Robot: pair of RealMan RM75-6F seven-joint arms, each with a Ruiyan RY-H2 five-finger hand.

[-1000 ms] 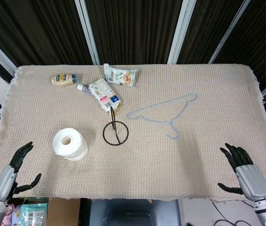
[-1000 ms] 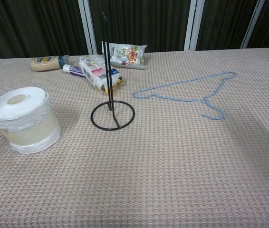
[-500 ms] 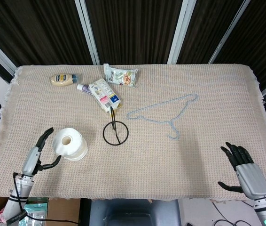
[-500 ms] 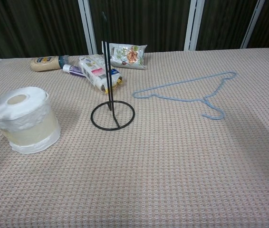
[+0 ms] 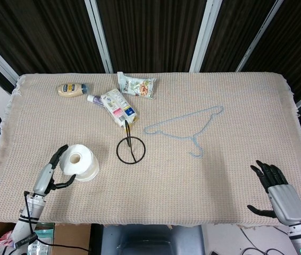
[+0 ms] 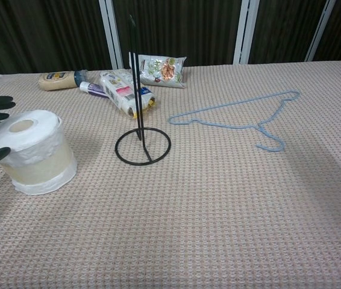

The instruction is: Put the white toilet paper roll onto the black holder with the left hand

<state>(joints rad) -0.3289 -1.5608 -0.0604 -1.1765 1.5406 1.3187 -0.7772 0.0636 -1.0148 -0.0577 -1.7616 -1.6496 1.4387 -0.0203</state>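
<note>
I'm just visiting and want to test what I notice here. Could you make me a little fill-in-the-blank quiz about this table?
1. The white toilet paper roll stands on the woven beige tablecloth, with the ____ hand open beside it.
2. The black wire holder has nothing on its upright ____.
3. The thin wire clothes hanger is coloured ____.
4. The right hand holds ____.

Missing words: left; rod; blue; nothing

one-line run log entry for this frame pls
phase: reach | left hand: open beside toilet paper roll, no grip | right hand: open, idle | holder: bare
</note>
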